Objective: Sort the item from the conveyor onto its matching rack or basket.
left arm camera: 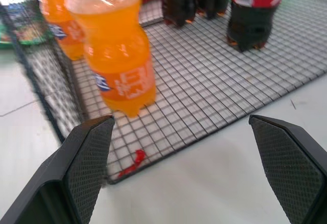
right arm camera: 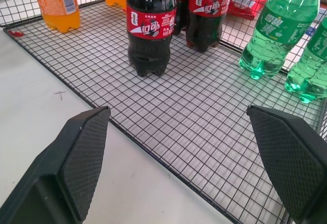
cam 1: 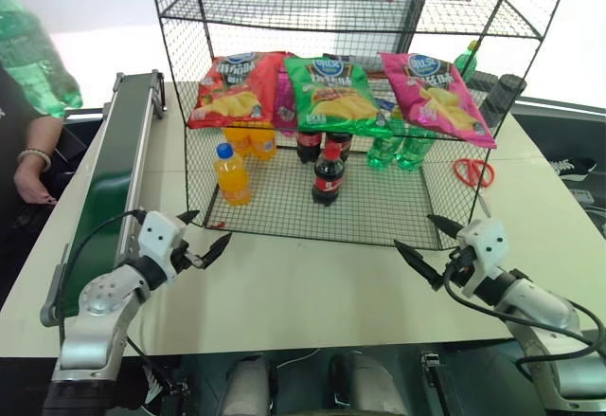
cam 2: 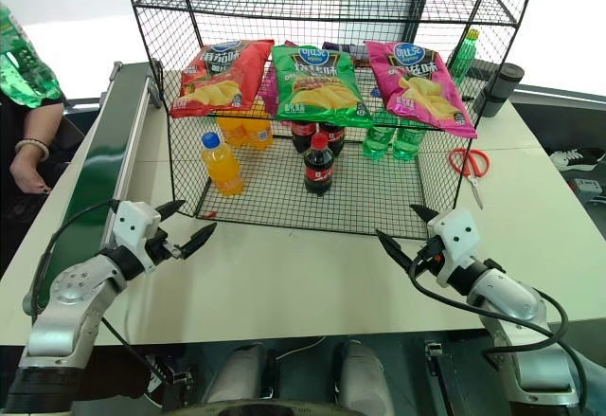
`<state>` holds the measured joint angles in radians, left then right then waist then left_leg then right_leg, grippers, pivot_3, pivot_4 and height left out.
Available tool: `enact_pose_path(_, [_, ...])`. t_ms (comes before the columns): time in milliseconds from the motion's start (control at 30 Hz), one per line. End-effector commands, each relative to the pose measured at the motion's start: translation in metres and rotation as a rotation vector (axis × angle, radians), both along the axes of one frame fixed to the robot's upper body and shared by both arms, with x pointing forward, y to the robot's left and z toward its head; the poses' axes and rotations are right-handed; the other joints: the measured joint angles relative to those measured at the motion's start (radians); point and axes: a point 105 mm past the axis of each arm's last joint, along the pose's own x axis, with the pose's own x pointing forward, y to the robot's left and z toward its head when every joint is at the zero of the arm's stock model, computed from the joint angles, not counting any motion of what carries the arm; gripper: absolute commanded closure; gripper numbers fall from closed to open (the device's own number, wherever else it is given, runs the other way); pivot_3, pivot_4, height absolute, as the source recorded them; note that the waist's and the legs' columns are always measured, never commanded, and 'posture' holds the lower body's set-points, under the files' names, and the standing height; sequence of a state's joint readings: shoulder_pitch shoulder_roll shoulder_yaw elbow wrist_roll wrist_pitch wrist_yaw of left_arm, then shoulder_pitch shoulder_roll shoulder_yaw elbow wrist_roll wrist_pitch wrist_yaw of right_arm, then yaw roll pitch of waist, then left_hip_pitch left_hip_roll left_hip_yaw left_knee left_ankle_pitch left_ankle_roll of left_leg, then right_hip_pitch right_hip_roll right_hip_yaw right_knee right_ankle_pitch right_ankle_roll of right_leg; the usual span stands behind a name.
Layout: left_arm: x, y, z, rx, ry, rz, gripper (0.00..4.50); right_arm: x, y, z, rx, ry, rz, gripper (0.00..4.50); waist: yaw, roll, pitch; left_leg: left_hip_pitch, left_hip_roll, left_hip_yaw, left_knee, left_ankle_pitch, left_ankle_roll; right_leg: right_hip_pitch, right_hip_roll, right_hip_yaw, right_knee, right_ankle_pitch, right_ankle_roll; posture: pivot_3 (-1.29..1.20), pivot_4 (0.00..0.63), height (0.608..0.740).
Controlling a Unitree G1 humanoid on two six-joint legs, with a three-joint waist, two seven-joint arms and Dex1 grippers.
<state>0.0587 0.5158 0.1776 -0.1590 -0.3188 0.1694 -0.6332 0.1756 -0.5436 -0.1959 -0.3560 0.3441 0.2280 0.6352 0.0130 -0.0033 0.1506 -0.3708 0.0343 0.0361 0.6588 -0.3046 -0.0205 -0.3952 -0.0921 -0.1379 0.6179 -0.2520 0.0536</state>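
Two grippers: both are held above the bare table in front of the rack, nothing carried in either.
Left gripper (cam 1: 203, 234): jaws are spread wide; it is aimed at the rack's front left corner, near the orange-drink bottle (cam 1: 231, 173).
Right gripper (cam 1: 428, 236): jaws are spread wide; it is aimed at the rack's front right, well short of the bottles.
Conveyor (cam 1: 112, 174): the dark green belt is seen along the robot's left side, and no bottle is seen on the stretch in view.
Item: green soda bottles (right arm camera: 278, 26) are seen standing at the right of the rack's bottom tier, just beside each other; a yellow-capped one (cam 1: 466, 60) stands behind the rack's right wall. Which is the task's own bottle cannot be told, and no green bottle is within either gripper's reach.
Rack (cam 1: 294, 226): orange drinks are grouped at the left, colas (cam 1: 328, 174) in the middle, green sodas at the right, chip bags on the tier above.
Person: a hand (cam 1: 31, 181) is rested near the conveyor's far side.
Risk, wrong bottle: an already sorted bottle could be taken, since both grippers are faced toward the rack and not the belt.
Risk, collision: the orange bottle or the wire edge could be knocked if the left gripper is pushed forward.
Risk, person: the hand could be struck if the left arm is swung toward the belt.
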Motion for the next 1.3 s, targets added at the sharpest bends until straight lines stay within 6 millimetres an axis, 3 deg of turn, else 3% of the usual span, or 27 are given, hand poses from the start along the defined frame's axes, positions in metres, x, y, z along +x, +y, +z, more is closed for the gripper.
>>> enact_pose_path(33, [-0.002, 0.014, 0.018, -0.044, -0.050, 0.068, 0.00, 0.004, 0.007, 0.012, 0.006, -0.056, 0.027, 0.05, 0.000, 0.000, 0.000, 0.000, 0.000, 0.000, 0.000, 0.000, 0.000, 0.000, 0.000, 0.000, 0.000, 0.000, 0.000, 0.00, 0.150, 0.735])
enact_pose_path(133, [-0.001, 0.029, 0.023, -0.116, -0.062, 0.158, 0.00, 0.006, 0.013, 0.015, 0.008, -0.063, 0.052, 0.05, 0.001, 0.000, 0.000, 0.000, 0.000, 0.000, 0.000, 0.000, 0.000, 0.000, 0.000, 0.000, 0.000, 0.000, 0.000, 0.00, 0.150, 0.735])
enact_pose_path(267, [0.004, 0.065, 0.029, -0.181, -0.116, 0.379, 0.00, 0.007, 0.029, 0.023, 0.024, -0.082, 0.109, 0.05, 0.001, -0.001, 0.000, 0.000, 0.000, 0.000, 0.001, 0.000, 0.000, 0.000, 0.000, 0.000, 0.000, 0.000, 0.000, 0.00, 0.150, 0.735])
enact_pose_path(433, [0.001, 0.112, 0.029, -0.224, -0.163, 0.631, 0.00, 0.002, 0.063, 0.031, 0.070, -0.102, 0.205, 0.05, 0.000, -0.002, -0.001, 0.000, 0.000, -0.002, 0.002, 0.000, 0.000, 0.001, 0.000, 0.000, 0.001, 0.000, 0.000, 0.00, 0.150, 0.735])
enact_pose_path(533, [-0.004, 0.128, 0.024, -0.218, -0.168, 0.707, 0.00, -0.004, 0.081, 0.032, 0.097, -0.095, 0.257, 0.05, 0.000, -0.002, -0.001, 0.000, 0.000, -0.002, 0.002, 0.000, 0.000, 0.001, 0.000, 0.000, 0.001, 0.000, 0.000, 0.00, 0.150, 0.735])
enact_pose_path(767, [-0.006, 0.136, 0.022, -0.205, -0.178, 0.741, 0.00, -0.023, 0.114, 0.021, 0.128, -0.050, 0.382, 0.05, 0.002, -0.007, -0.004, -0.001, -0.001, -0.002, 0.003, 0.000, 0.000, 0.001, -0.001, -0.001, 0.001, 0.000, 0.000, 0.00, 0.150, 0.735])
enact_pose_path(1300, [-0.001, 0.137, 0.011, -0.209, -0.196, 0.813, 0.00, -0.018, 0.122, 0.026, 0.107, -0.083, 0.427, 0.05, 0.000, -0.008, -0.005, -0.001, 0.000, -0.002, 0.003, 0.000, 0.000, 0.001, -0.002, -0.001, 0.001, 0.000, 0.000, 0.00, 0.150, 0.735])
